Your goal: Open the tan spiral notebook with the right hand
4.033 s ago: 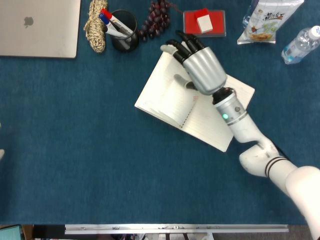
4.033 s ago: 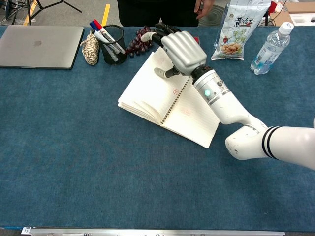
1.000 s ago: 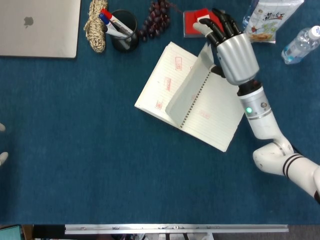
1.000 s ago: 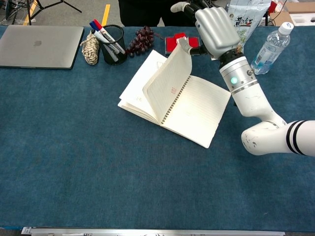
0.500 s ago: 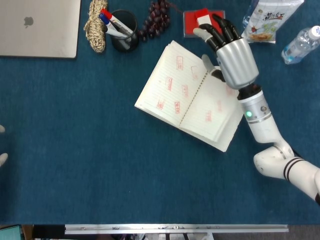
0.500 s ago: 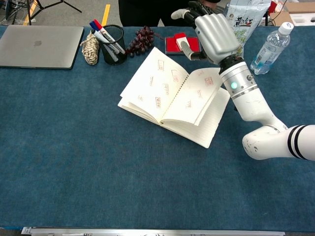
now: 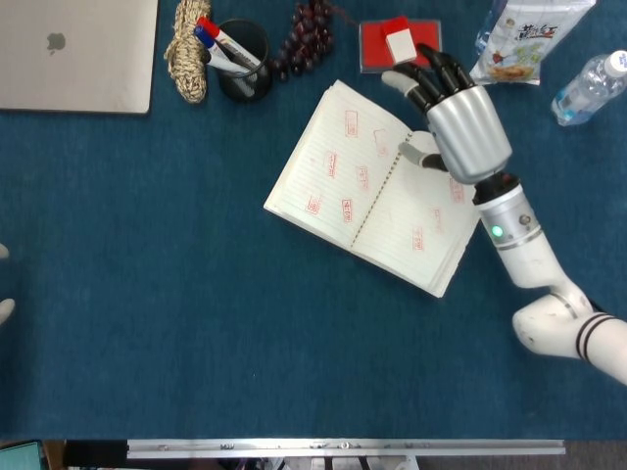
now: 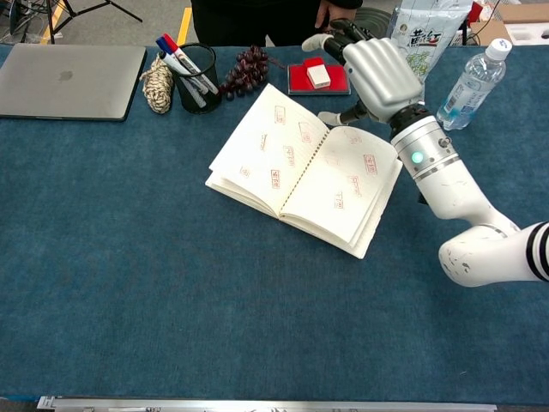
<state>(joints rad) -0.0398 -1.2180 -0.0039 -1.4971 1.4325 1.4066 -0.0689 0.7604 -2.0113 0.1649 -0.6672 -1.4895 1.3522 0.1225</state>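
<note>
The tan spiral notebook (image 7: 372,191) (image 8: 300,167) lies open and flat on the blue cloth, slanted, with its spiral running down the middle. Both showing pages are lined and carry red stamps. My right hand (image 7: 465,117) (image 8: 377,64) hovers over the notebook's far right corner with its fingers spread and nothing in it. The thumb is just above the top edge of the right page. My left hand cannot be made out; only two pale tips show at the left edge of the head view.
Behind the notebook sit a red pad with a white stamp (image 7: 397,44) (image 8: 317,77), dark grapes (image 7: 309,39), a pen cup (image 7: 242,59) and a rope coil (image 7: 188,54). A laptop (image 7: 73,49) lies far left. A snack bag (image 7: 524,39) and a water bottle (image 7: 588,88) stand right.
The leaf my right hand was lifting has dropped flat onto the right side, showing stamped pages. The hand has let go and moved slightly right.
</note>
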